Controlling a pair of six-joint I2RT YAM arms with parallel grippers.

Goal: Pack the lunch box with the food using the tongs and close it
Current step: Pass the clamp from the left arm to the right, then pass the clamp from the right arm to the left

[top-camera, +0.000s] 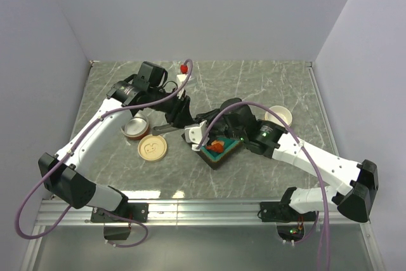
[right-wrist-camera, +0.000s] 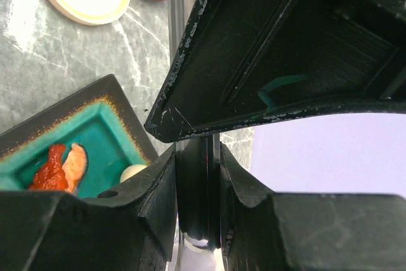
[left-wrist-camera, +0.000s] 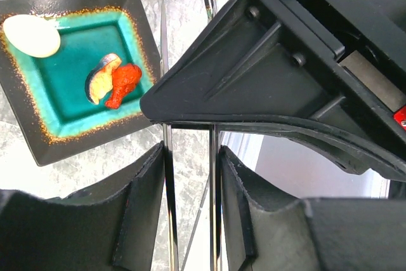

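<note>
On the grey marble table, mid-frame, the left gripper clamps the tongs. The right gripper pinches them too. An egg-shaped piece and orange-red lumps lie in the teal dish, upper left of the left wrist view.

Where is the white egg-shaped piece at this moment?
In the left wrist view the egg-shaped piece lies in the upper-left corner of the teal dish, apart from the orange-red lump near its middle.
</note>
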